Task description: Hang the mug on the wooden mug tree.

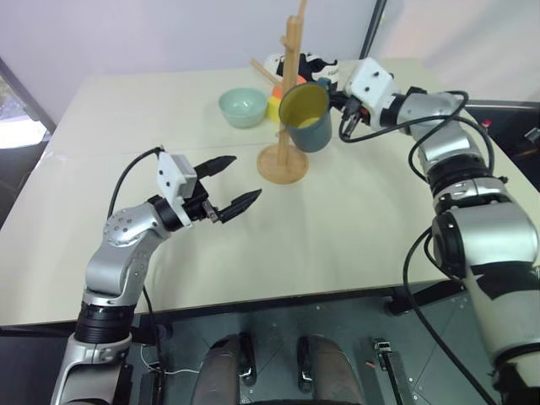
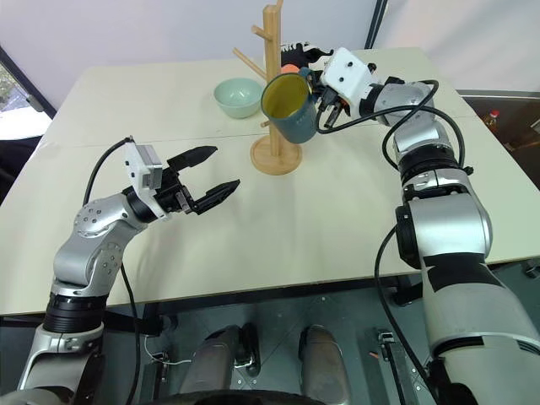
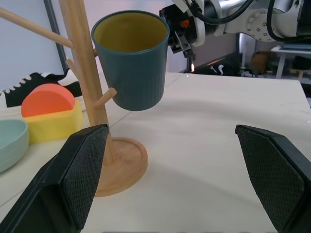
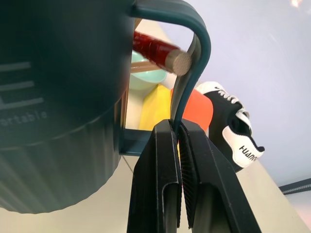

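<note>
Mug (image 1: 305,116) held in the air, tilted, right against the wooden mug tree (image 1: 287,101) pole, a peg tip poking through its handle loop. Right pincer (image 4: 179,145) clamped on the mug handle. Left pincer (image 1: 228,186) open, empty, above near-left table (image 1: 337,236).

Wooden mug tree (image 1: 287,110) stands mid-table, disc base on surface, pegs angled outward. Mug (image 1: 306,116) hangs in air just beside pole at 3 o'clock, pinched by handle in right gripper (image 4: 179,141); a peg tip sits inside handle loop. Approach from 3 o'clock blocked by right arm. At 10 o'clock of base: mint bowl (image 1: 242,107), near. Behind pole, 12 o'clock: yellow-orange block (image 3: 48,114), sneaker (image 3: 29,87). Table (image 1: 337,228) bare from 4 to 9 o'clock; left gripper (image 1: 226,187), fingers spread, hovers there, well apart from base.
</note>
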`<control>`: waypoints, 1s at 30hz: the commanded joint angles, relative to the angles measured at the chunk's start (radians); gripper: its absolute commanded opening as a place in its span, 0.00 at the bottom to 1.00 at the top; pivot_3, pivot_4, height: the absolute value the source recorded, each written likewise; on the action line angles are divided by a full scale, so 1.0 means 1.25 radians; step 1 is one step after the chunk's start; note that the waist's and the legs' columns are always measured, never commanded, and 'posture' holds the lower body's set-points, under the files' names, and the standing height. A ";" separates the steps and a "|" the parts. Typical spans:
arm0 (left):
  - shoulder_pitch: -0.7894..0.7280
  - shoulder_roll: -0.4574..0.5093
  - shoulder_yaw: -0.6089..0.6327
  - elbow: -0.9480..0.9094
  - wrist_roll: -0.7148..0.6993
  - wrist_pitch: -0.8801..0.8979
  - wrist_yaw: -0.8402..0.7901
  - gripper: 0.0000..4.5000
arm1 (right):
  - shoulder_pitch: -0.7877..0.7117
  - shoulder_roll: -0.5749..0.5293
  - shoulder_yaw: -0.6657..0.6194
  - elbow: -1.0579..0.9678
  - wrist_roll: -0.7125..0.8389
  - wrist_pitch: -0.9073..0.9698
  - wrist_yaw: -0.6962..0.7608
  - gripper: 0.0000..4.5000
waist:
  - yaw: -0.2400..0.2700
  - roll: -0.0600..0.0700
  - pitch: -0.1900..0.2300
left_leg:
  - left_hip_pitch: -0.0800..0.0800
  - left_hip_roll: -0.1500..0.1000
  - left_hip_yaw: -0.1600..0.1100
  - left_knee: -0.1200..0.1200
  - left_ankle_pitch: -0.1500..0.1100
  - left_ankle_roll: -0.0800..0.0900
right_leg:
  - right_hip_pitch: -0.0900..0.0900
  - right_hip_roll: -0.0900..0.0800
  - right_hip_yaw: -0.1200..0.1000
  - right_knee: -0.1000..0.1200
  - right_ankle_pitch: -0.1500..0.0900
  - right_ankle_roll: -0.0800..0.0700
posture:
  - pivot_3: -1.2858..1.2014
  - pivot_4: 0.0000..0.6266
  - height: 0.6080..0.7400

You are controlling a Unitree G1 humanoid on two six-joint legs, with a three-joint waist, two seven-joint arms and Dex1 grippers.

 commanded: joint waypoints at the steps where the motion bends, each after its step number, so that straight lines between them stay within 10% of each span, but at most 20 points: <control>1: -0.003 0.004 0.010 -0.031 -0.012 -0.003 0.003 1.00 | -0.036 0.003 -0.007 -0.010 0.005 -0.009 0.007 0.07 | 0.000 0.000 0.000 | 0.000 0.000 0.000 0.000 0.000 0.000 | 0.000 0.000 0.000 0.000 0.000 0.000 | 0.52 0.24 1.00; 6: -0.005 0.007 0.010 -0.029 -0.012 -0.003 0.004 1.00 | -0.043 -0.013 -0.012 -0.016 -0.006 -0.020 -0.062 0.57 | 0.000 0.000 0.000 | 0.000 0.000 0.000 0.000 0.000 0.000 | 0.000 0.000 0.000 0.001 0.000 0.000 | 0.52 0.24 1.00; 14: 0.012 -0.004 0.026 -0.020 -0.006 -0.008 0.038 1.00 | 0.035 -0.082 -0.110 -0.091 0.084 -0.017 -0.124 0.57 | 0.002 0.000 0.000 | 0.000 0.000 0.000 0.000 0.000 -0.001 | -0.001 -0.001 0.000 0.001 0.000 0.000 | 0.52 0.24 1.00; 23: 0.088 -0.063 0.116 0.131 0.073 -0.072 0.231 1.00 | 0.569 -0.012 -0.286 -0.607 0.394 0.283 -0.065 0.57 | 0.004 -0.002 -0.001 | 0.002 0.000 -0.001 0.001 -0.001 0.005 | 0.000 -0.003 0.000 0.004 0.000 0.000 | 0.52 0.24 1.00; 30: 0.129 -0.081 0.147 0.213 0.130 -0.125 0.325 1.00 | 0.758 0.075 -0.280 -0.763 0.451 0.355 -0.101 0.57 | 0.001 -0.002 -0.001 | 0.002 0.001 -0.001 0.001 -0.001 0.004 | -0.001 -0.003 0.000 0.006 0.000 -0.003 | 0.52 0.24 1.00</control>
